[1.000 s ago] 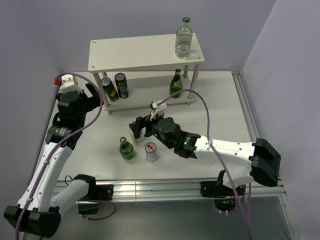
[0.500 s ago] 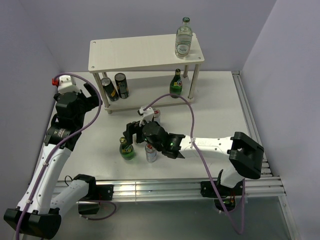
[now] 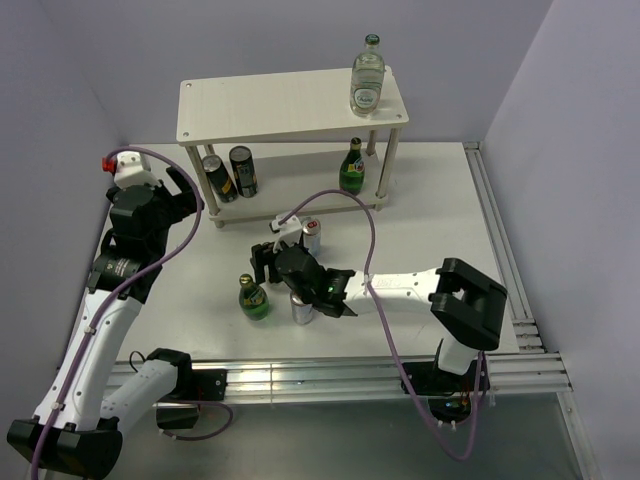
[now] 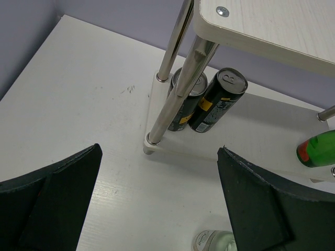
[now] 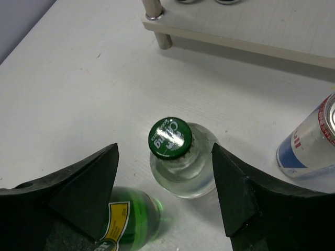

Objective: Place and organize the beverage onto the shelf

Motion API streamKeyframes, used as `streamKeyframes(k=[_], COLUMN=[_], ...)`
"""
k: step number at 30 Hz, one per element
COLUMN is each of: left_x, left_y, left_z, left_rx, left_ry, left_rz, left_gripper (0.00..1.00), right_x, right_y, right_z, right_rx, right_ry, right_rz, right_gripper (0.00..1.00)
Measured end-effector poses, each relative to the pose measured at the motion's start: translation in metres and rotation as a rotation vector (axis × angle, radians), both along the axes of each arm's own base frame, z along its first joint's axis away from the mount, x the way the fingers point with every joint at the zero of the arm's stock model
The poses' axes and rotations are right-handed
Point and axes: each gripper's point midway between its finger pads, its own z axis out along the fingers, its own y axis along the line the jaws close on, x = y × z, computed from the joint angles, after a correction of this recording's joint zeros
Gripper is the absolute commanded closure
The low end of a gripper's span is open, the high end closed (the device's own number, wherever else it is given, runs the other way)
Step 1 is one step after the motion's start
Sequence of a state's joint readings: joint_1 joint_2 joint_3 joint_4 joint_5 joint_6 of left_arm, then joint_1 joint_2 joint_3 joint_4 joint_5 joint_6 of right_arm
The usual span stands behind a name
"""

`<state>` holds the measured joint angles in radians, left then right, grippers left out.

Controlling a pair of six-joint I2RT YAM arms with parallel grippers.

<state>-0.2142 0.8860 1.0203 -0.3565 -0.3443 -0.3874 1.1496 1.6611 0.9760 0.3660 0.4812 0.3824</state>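
Note:
The shelf (image 3: 280, 100) stands at the back. A clear bottle (image 3: 367, 75) stands on its top board and a green bottle (image 3: 351, 167) on its lower board. On the table my right gripper (image 3: 266, 262) is open over the second clear bottle, which it hides from above. In the right wrist view that bottle's green cap (image 5: 171, 138) sits between the jaws of the gripper (image 5: 165, 149), untouched. A green bottle (image 3: 252, 297) stands just beside it. One silver-blue can (image 3: 311, 237) stands behind; another (image 3: 300, 310) is partly under my right arm. My left gripper (image 3: 180, 195) is open and empty.
Two dark cans (image 3: 215, 178) (image 3: 242, 170) stand on the lower board at its left end, behind the front-left leg (image 4: 172, 99). The green bottle (image 5: 125, 225) and a can (image 5: 314, 141) crowd either side of the right gripper. Metal rails run along the table's near and right edges.
My right arm has swung left and folded in; its gripper has moved a little left, closer to the green bottle on the table. The left arm has barely moved.

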Motion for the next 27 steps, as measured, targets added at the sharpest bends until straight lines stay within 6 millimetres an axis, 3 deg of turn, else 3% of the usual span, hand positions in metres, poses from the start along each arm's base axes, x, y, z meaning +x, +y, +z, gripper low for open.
streamKeyframes(k=[10,14,20,27], left_x=[0.0,0.0,0.0,0.0], left_y=[-0.001,-0.001,-0.001,-0.002], left_z=[0.0,0.0,0.0,0.0], left_rx=[-0.002,-0.002,-0.003,-0.003], left_ry=[0.0,0.0,0.0,-0.001], left_rz=[-0.006,-0.006,-0.009,-0.01], left_gripper=[0.01,0.01,0.01,0.01], right_x=[0.011,0.015,0.023,0.029], right_y=[-0.001,0.001,0.006,0.012], right_z=[-0.003,0.001,0.006,0.009], right_rx=[-0.018,-0.012,-0.009,-0.012], right_ry=[-0.045,-0.062,-0.093,-0.109], right_rz=[-0.045,-0.055,-0.078,-0.085], right_gripper=[0.27,0.38,0.67,0.91])
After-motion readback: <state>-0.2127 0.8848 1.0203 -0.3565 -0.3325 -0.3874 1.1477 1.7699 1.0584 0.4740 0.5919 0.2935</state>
